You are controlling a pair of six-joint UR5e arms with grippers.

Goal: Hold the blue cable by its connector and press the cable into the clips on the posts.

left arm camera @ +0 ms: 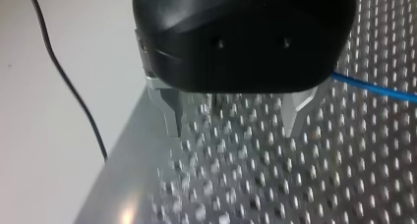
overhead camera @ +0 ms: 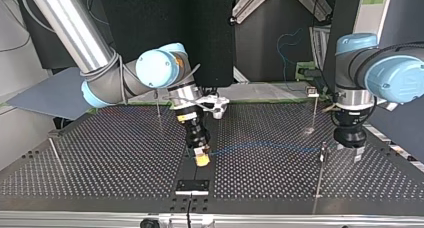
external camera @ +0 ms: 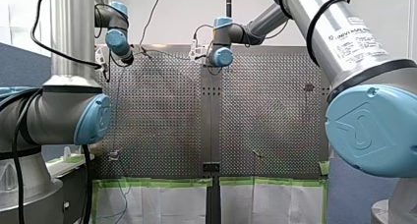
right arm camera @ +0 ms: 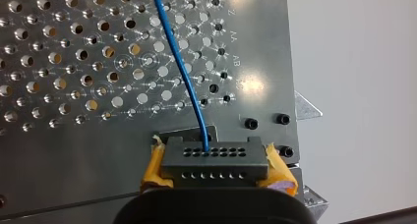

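Holding the connector (right arm camera: 216,157) tight between its yellow pads (right arm camera: 156,164), my right gripper (right arm camera: 216,169) has the blue cable (right arm camera: 179,67) running out ahead of it. My left gripper (left arm camera: 231,117) is empty, fingers (left arm camera: 169,113) apart, cable just beside it. Pull the cable straight, then push it gently onto the post (overhead camera: 322,158) by that gripper.

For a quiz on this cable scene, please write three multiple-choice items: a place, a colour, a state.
1. The thin blue cable ends in: A a post's clip; B the dark grey perforated connector block; C a wall socket.
2. My right gripper's pads are: A yellow; B red; C white.
3. My left gripper's metal fingers are: A shut on the cable; B shut on a post; C open, empty.
B: right wrist view shows the cable entering it. A: yellow pads flank the connector. C: only perforated table shows between the fingers.
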